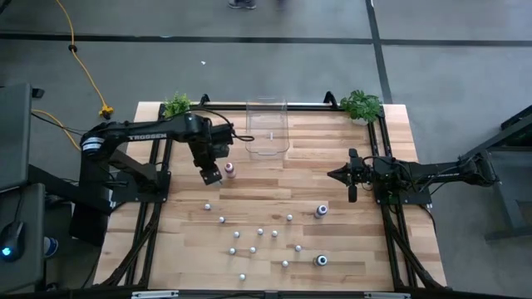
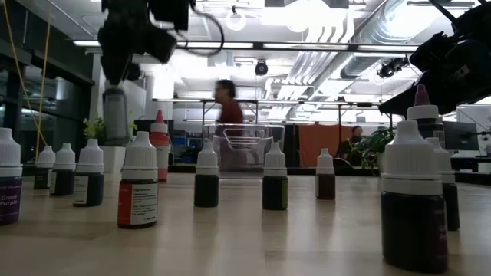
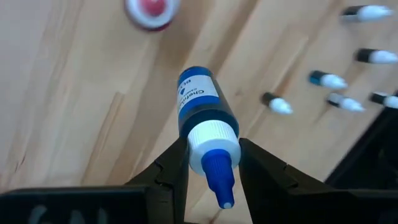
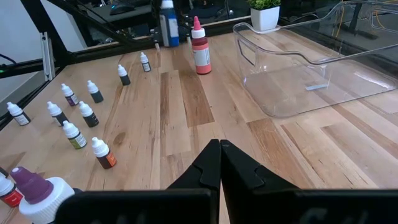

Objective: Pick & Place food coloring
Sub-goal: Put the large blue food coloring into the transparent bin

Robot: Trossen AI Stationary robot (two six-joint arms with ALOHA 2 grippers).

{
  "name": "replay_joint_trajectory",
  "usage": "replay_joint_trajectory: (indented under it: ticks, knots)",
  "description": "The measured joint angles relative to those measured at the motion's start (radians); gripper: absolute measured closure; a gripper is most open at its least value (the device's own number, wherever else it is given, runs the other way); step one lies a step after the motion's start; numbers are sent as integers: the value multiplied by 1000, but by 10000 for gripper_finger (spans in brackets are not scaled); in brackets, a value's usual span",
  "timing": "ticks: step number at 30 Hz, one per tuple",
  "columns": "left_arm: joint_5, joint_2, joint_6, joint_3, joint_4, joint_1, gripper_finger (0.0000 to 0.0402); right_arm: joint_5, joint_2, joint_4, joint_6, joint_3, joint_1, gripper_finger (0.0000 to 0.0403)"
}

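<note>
Left pincer [image 3: 212,163] grips a blue food coloring bottle [image 3: 204,118] by its cap, lifted above the counter [image 1: 332,174]. A red-capped bottle [image 1: 230,169] stands just beside it, the clear bin [image 1: 268,129] farther back. Small bottles [image 1: 260,232] are scattered near. Right pincer [image 4: 219,163] is closed empty at right; both wrist views show the blue label.
</note>
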Motion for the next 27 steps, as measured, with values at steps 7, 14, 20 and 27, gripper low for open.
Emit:
replay_joint_trajectory:
  ticks: [7, 14, 20, 27]
  knots:
    - [19, -10, 0, 149, -57, -39, 292, 0, 0, 0, 0, 0, 0, 402]
    - [12, 0, -34, 306, -36, -41, 292, 0, 0, 0, 0, 0, 0, 402]
    - [-28, 33, -131, 443, -10, -41, 292, 0, 0, 0, 0, 0, 0, 402]
    - [-57, 110, -214, 626, 27, -36, 292, 0, 0, 0, 0, 0, 0, 402]
